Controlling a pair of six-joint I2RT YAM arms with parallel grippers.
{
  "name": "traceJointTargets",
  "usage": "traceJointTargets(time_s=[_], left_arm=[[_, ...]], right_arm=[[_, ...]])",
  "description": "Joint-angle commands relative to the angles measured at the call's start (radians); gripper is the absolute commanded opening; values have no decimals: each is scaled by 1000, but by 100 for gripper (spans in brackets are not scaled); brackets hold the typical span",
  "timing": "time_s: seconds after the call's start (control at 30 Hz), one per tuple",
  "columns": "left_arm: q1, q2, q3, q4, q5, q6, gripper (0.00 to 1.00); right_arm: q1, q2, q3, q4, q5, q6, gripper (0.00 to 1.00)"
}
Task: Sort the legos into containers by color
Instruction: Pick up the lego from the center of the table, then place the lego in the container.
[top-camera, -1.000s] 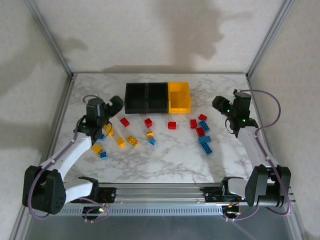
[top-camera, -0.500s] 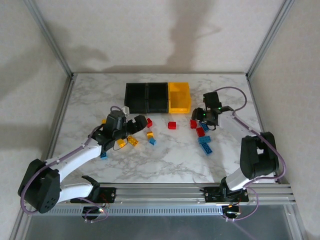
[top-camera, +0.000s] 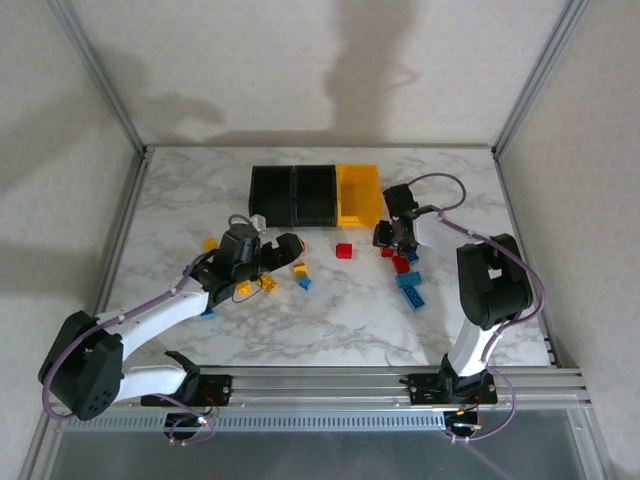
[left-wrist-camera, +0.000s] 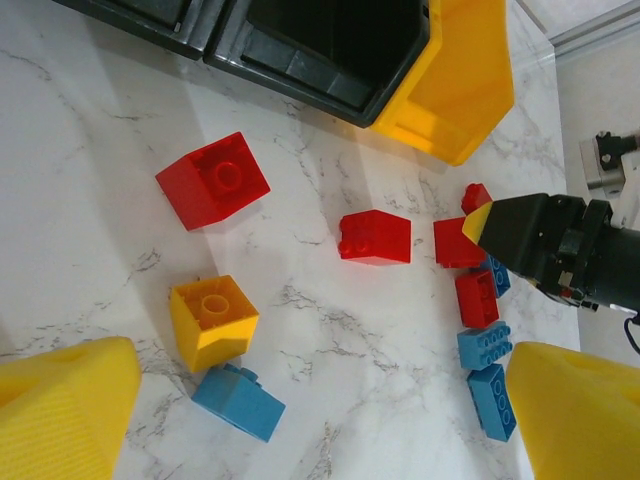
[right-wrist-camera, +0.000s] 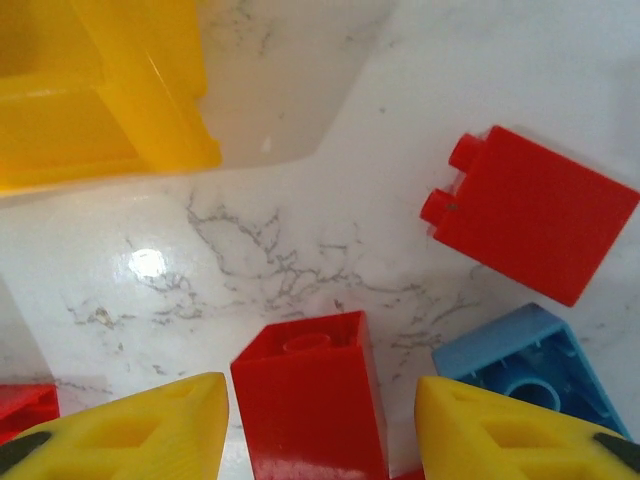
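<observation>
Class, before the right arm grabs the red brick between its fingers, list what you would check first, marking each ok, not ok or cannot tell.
1. Right gripper open: ok.
2. Red brick between its fingers: ok.
3. Blue brick clear of them: not ok, crowds one.
4. Yellow bin close by: ok.
5. Which bin takes red: cannot tell.
6. Left gripper well away: ok.
</observation>
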Motion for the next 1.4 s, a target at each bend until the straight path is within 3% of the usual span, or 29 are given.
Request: traceJointTargets(time_s=[0.0,0.23,0.6,0.97,1.13,1.37], left_arm=[[-14,4,27,24,-22,6,93],[-17,-8,24,29,-32,-2,92],[-17,17,33,-11,-78,-28,87],[9,-50,-11,-30,-126,-63,87],[21,-88,-13,-48,-121,-63,86],[32,-127,-24,-89,-145,-77,84]], right_arm=[[15,32,32,-14,35,-9,51],[19,63,48,-16,34,-19,47],[49,55,69,-43,34,-30,24],[62,-45,232,-110,16,-31,21],[63,56,401,-132,15,-47,22],[62,314,687,-168,22,-49,24]])
